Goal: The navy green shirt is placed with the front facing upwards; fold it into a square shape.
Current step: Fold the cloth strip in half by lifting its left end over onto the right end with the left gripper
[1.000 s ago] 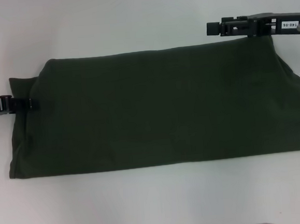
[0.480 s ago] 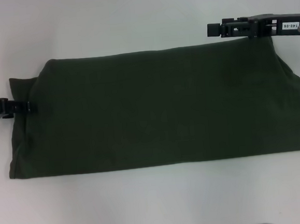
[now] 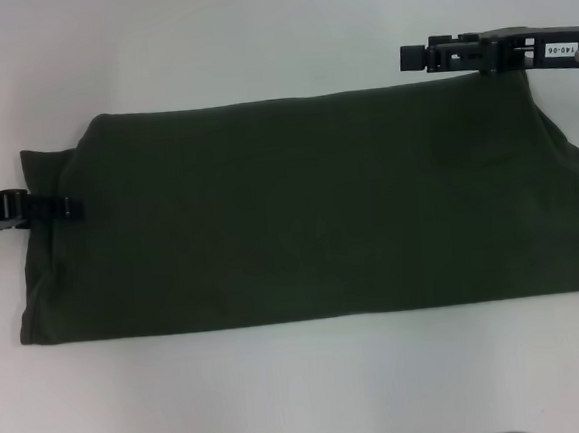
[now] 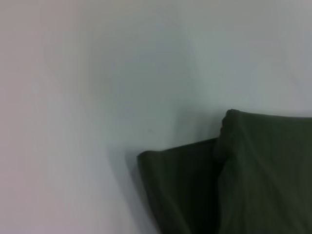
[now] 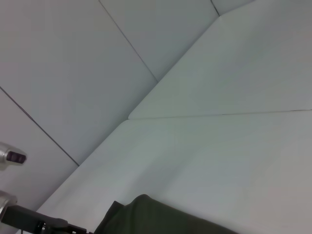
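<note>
Shirt-wise, the navy green shirt (image 3: 309, 210) lies flat on the white table (image 3: 255, 39) as a long band folded lengthwise, plain green side up, no lettering showing. The left gripper (image 3: 66, 207) comes in low from the left, its tip over the shirt's left edge about halfway along that short side. Can't tell whether it's spread or pinching the cloth. The right gripper (image 3: 412, 56) is at the far edge near the right end, just beside the fabric, and again I can't tell how its fingers stand.
</note>
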